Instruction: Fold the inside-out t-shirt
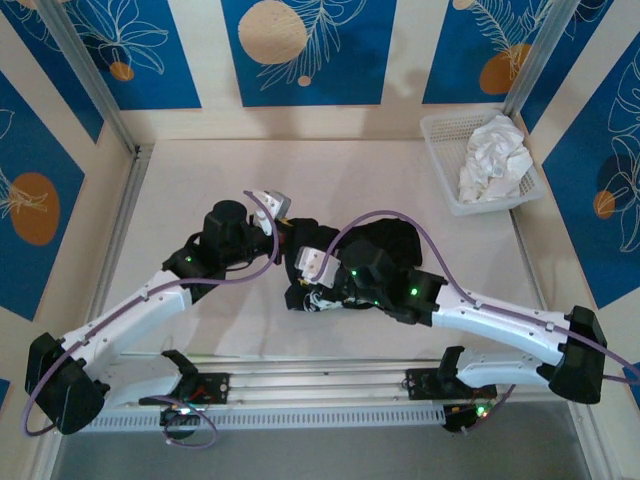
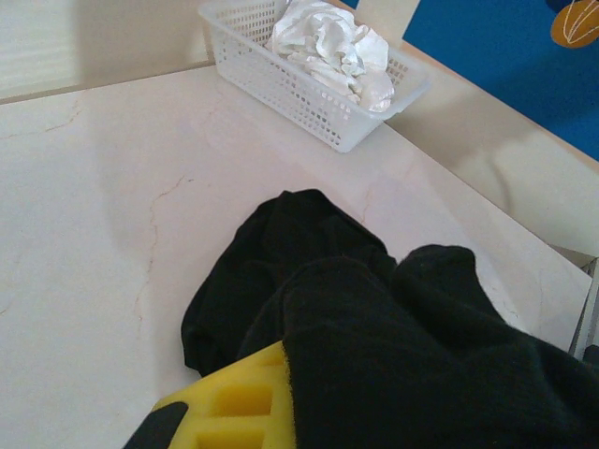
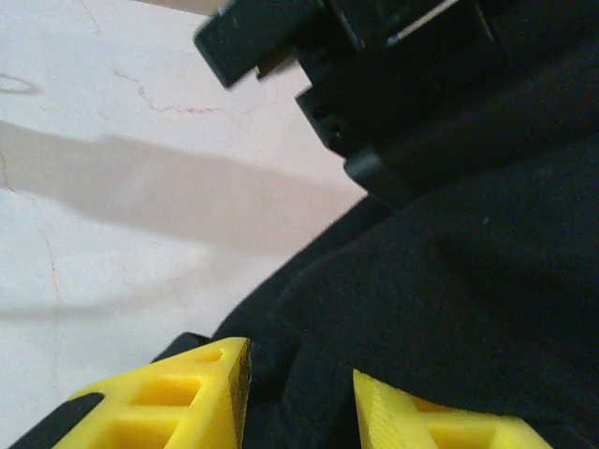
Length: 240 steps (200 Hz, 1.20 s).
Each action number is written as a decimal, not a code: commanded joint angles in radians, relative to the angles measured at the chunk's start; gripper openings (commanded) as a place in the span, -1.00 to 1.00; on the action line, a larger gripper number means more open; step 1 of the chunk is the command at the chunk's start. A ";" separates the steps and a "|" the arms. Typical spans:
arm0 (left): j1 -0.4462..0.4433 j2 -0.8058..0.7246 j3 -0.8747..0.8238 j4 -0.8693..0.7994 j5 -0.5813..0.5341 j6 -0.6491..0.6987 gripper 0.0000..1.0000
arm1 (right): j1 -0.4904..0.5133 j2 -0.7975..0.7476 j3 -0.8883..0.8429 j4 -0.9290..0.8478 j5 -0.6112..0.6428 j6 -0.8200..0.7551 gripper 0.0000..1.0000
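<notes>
— Black cloth is seen hanging bunched above the table, well to the left of the basket (image 1: 437, 165) and nearer than it. This is the inside-out t-shirt (image 1: 395, 240), and no part of it is spread flat. How is it held?

— Farthest from the basket, the left gripper (image 2: 281, 412) is closed tight, and the shirt's edge appears to be pinched at its yellow finger (image 2: 234, 407). Closer to the basket, the right gripper (image 3: 299, 402) is set partly apart with cloth lying between its jaws. A firm hold cannot be confirmed there.

— What could be spoiled from here?

— If the left side is pulled while the right is loose, the bunch is likely to be dragged whole rather than opened out. Layers could also be twisted together. Both grippers are crowded close, so a knock between them is to be feared. Nothing should be swept toward the basket, where white cloth (image 1: 495, 155) is kept.
</notes>
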 commanded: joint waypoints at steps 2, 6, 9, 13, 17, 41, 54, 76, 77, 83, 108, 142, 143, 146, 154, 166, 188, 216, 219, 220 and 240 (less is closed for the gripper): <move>0.006 -0.006 0.036 0.005 0.016 -0.001 -1.00 | -0.011 -0.047 -0.027 0.010 0.046 -0.012 -0.29; 0.007 -0.005 0.036 0.005 0.017 -0.002 -1.00 | -0.014 -0.052 -0.030 0.011 0.043 -0.010 -0.29; 0.007 -0.005 0.036 0.006 0.018 -0.003 -1.00 | -0.017 -0.054 -0.032 0.012 0.038 -0.008 -0.29; 0.008 -0.003 0.036 0.005 0.020 -0.003 -1.00 | -0.021 -0.057 -0.034 0.013 0.030 -0.005 -0.29; 0.008 -0.004 0.036 0.005 0.020 -0.003 -1.00 | -0.023 -0.059 -0.035 0.016 0.023 -0.003 -0.28; 0.006 -0.004 0.035 0.006 0.021 -0.005 -1.00 | -0.031 -0.046 -0.031 0.037 -0.012 -0.006 -0.28; 0.007 -0.002 0.037 0.006 0.023 -0.004 -1.00 | -0.031 -0.031 -0.021 0.046 -0.033 -0.010 -0.28; 0.006 0.001 0.039 0.006 0.024 -0.005 -1.00 | -0.031 -0.002 -0.005 0.051 -0.065 -0.018 -0.28; 0.007 0.001 0.040 0.006 0.025 -0.004 -1.00 | -0.030 -0.002 -0.005 0.051 -0.067 -0.018 -0.28; 0.006 0.001 0.041 0.007 0.024 -0.004 -1.00 | -0.031 0.005 -0.002 0.053 -0.073 -0.020 -0.28; 0.008 0.001 0.039 0.008 0.025 -0.003 -1.00 | -0.028 0.014 0.003 0.060 -0.098 -0.023 -0.33; 0.007 0.001 0.036 0.007 0.025 -0.004 -1.00 | -0.015 0.015 0.007 0.078 -0.092 -0.028 -0.36; 0.007 0.001 0.036 0.007 0.024 -0.004 -1.00 | -0.014 0.015 0.006 0.078 -0.092 -0.028 -0.36; 0.006 0.001 0.036 0.006 0.025 -0.005 -1.00 | -0.013 0.014 0.006 0.078 -0.091 -0.029 -0.37; 0.006 -0.001 0.035 0.006 0.025 -0.005 -1.00 | -0.010 0.014 0.006 0.084 -0.089 -0.032 -0.37; 0.007 -0.001 0.035 0.006 0.026 -0.004 -1.00 | -0.008 0.018 0.010 0.094 -0.077 -0.034 -0.37; 0.007 -0.001 0.033 0.006 0.026 -0.007 -1.00 | 0.000 0.028 0.020 0.104 -0.046 -0.041 -0.37; 0.007 -0.003 0.030 0.005 0.026 -0.008 -1.00 | 0.003 0.038 0.024 0.120 -0.013 -0.053 -0.39; 0.007 -0.004 0.030 0.005 0.026 -0.007 -1.00 | 0.005 0.039 0.024 0.123 -0.008 -0.054 -0.38; 0.008 -0.004 0.030 0.005 0.026 -0.007 -1.00 | 0.005 0.039 0.023 0.123 -0.006 -0.055 -0.39; 0.007 -0.004 0.030 0.006 0.028 -0.007 -1.00 | 0.008 0.041 0.020 0.140 0.012 -0.063 -0.38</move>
